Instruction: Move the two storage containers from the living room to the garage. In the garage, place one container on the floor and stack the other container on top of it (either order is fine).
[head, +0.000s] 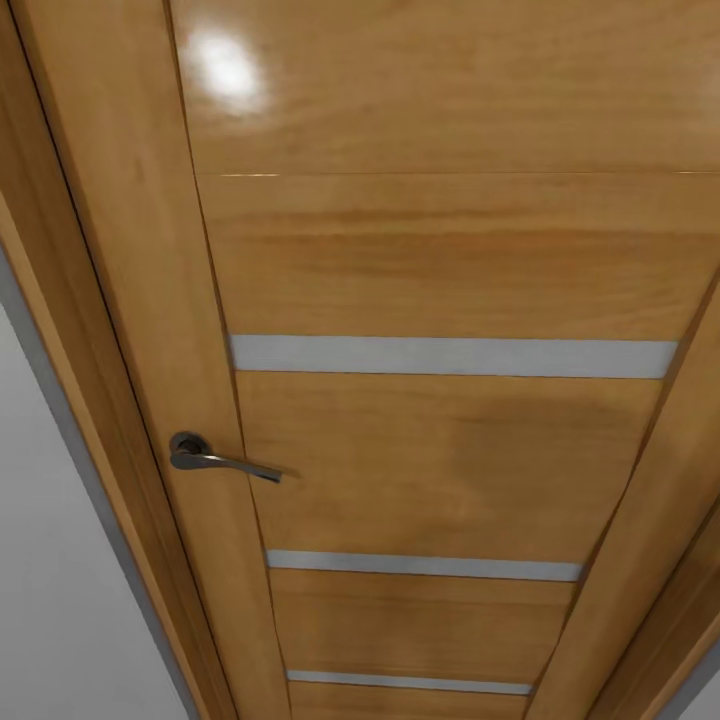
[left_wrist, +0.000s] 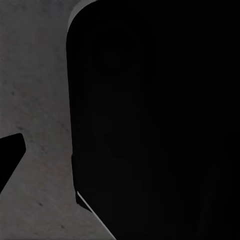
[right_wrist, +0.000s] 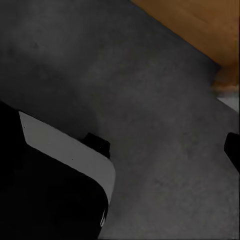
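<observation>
A glossy wood-panelled door, crossed by pale horizontal strips and fitted with a dark metal lever handle, spans the head view, a plain grey-white wall at lower left. Both wrist views look down on the rough, speckled concrete floor (dark robot bodywork crowds each frame). Whether either claw is open cannot be told.

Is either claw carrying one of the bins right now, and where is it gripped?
Cannot be told. No orange-red bin appears. The head view faces a wood-panelled door with a dark lever handle; both wrist views show grey concrete floor and dark robot parts.
</observation>
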